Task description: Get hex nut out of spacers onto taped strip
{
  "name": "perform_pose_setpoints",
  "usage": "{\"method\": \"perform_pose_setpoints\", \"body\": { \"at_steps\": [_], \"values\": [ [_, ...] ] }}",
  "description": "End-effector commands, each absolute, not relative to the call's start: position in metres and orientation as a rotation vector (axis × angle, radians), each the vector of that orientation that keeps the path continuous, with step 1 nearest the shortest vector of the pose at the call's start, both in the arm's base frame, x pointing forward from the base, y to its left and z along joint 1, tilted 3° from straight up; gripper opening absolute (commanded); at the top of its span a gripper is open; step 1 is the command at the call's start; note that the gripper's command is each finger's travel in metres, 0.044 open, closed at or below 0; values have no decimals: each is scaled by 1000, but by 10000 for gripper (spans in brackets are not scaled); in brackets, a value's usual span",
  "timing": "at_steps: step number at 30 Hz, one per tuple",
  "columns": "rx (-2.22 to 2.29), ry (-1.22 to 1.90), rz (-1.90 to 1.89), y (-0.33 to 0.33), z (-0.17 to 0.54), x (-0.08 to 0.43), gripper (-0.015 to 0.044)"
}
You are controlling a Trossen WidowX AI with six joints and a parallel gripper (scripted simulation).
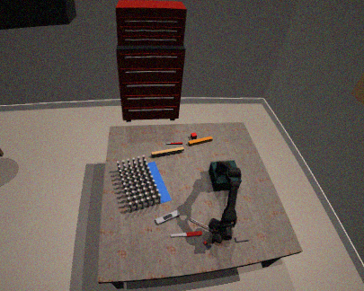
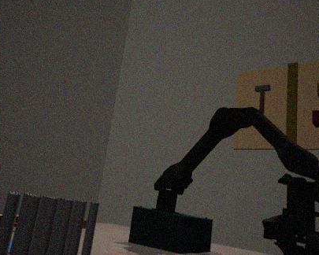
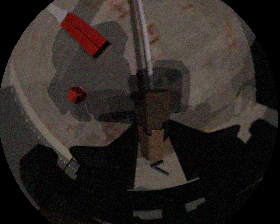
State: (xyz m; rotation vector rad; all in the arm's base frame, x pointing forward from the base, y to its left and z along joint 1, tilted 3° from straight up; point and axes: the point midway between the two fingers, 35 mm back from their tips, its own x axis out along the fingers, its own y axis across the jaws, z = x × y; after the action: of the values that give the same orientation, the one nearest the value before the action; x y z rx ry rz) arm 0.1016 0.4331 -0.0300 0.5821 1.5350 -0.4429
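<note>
My gripper (image 1: 215, 233) (image 3: 151, 122) is shut on the brown handle (image 3: 156, 107) of a tool, above the table's near right part. The tool's thin metal rod (image 1: 199, 224) (image 3: 144, 37) points away from the fingers, toward the spacer side; its far end is too small to make out. The standing metal spacers (image 1: 137, 184) (image 2: 33, 223) form a dense block at the table's left, upright as far as I can see. The blue taped strip (image 1: 163, 190) lies along their right side. The hex nut is not visible in any view.
A grey tool (image 1: 167, 217), a red-handled tool (image 1: 194, 233) (image 3: 84, 34) and a small red cube (image 1: 206, 242) (image 3: 76, 95) lie near the gripper. An L-shaped key (image 1: 242, 240) (image 3: 160, 167) lies to its right. A pale bar (image 1: 167, 152) and orange bar (image 1: 200, 141) lie at the back.
</note>
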Motion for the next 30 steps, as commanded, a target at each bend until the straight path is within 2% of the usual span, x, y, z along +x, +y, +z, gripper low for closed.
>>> {"method": "perform_pose_setpoints", "body": {
  "at_steps": [1,4,21,27,30],
  "values": [
    [583,1536,-444,433,-36,101,0],
    [582,1535,-443,433,-36,101,0],
    [582,1533,-442,433,-32,102,440],
    [583,1533,-441,428,36,102,440],
    [583,1533,-441,427,38,102,440]
  ]
}}
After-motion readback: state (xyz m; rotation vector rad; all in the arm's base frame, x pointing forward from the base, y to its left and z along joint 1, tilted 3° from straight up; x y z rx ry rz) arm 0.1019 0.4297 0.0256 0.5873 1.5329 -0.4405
